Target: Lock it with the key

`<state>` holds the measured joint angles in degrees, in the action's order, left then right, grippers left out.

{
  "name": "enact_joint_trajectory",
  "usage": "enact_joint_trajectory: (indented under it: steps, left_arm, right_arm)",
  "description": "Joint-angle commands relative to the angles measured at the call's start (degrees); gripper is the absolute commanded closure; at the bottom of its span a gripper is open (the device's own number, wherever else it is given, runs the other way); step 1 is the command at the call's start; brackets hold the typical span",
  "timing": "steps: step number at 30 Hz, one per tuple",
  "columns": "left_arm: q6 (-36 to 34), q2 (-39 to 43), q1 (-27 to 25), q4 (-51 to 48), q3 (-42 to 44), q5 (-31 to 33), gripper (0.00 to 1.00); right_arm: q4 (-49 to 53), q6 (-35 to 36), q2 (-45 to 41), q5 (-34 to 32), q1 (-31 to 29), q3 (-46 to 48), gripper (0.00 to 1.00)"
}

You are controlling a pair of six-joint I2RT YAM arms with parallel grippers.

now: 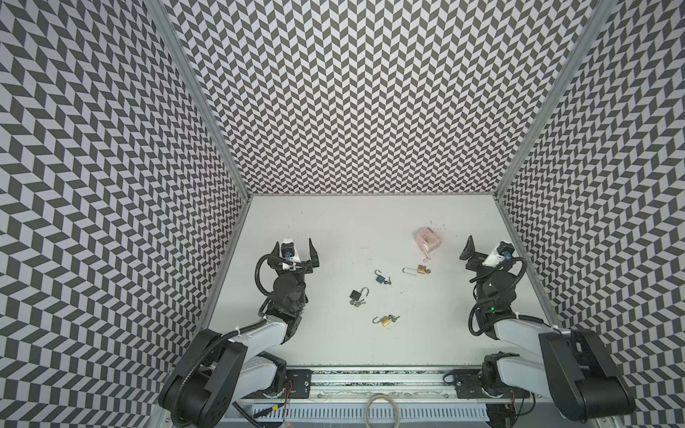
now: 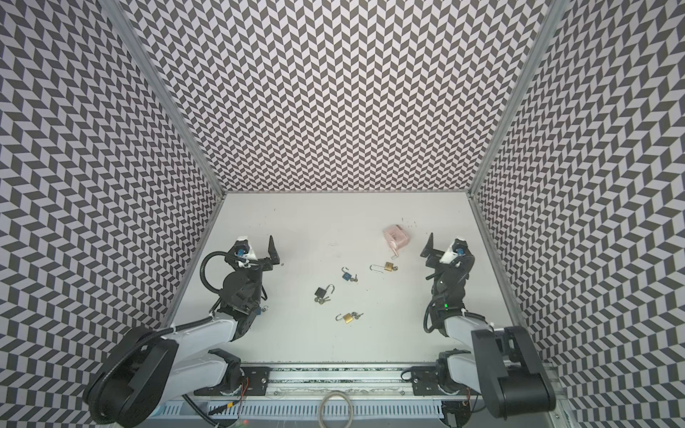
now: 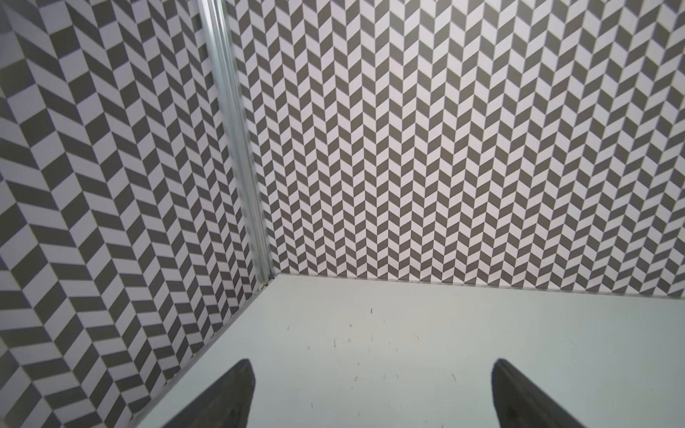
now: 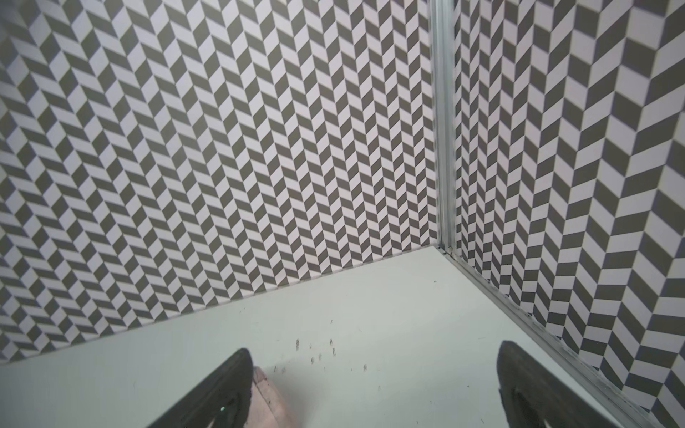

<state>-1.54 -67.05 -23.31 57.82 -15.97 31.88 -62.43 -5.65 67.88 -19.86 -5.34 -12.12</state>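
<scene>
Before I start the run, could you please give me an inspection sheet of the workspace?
Surface: white table, lightly scuffed, dark specks toward the back.
Job's things: padlocks lying apart, all shackles open: long-shackle brass padlock, blue padlock, black padlock, small brass padlock. Keys sit at these four.
Clutter: a pink item; whether it has a key cannot be told.
Hands: left hand and right hand open, empty, clear of the locks.
Cables: black hoses loop along both arms; grey cable loop beyond the front edge.
Surroundings: chevron walls on three sides; metal rail in front.
</scene>
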Motion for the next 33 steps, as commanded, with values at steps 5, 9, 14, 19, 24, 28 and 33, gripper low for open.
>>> enact_joint_trajectory:
  steps: [5,9,14,19,24,28,33]
  left_arm:
    - [31.72,6.09,-1.08,-40.53,-14.62,7.31,0.01]
    - [39.74,9.48,0.28,-49.23,-16.35,2.2,0.01]
    - [40.94,12.92,1.78,-50.15,-15.12,-10.11,0.01]
    - [41.17,10.19,-5.01,-54.79,-17.3,-12.35,0.01]
    - [41.46,7.04,-9.47,-52.14,-15.61,-15.73,0.01]
    - [39.73,5.0,-9.52,-50.79,-16.26,-19.4,0.01]
    - [39.34,4.47,-9.35,-49.38,-15.91,-21.71,0.01]
  right_arm:
    - [24.36,-16.09,-7.89,1.1,0.18,-9.06,0.01]
    - [40.14,-24.12,-6.51,-1.82,0.55,-16.34,0.01]
    - [38.48,-27.39,-8.29,6.4,0.59,-15.68,0.01]
    - [40.88,-24.72,-5.58,26.56,0.39,-19.3,0.01]
    - [55.0,-21.01,0.38,31.22,-4.7,-27.26,0.01]
    - [61.34,-16.29,4.14,26.15,-11.26,-30.27,0.01]
    - [73.05,-13.78,12.63,24.89,-13.9,-37.82,0.07]
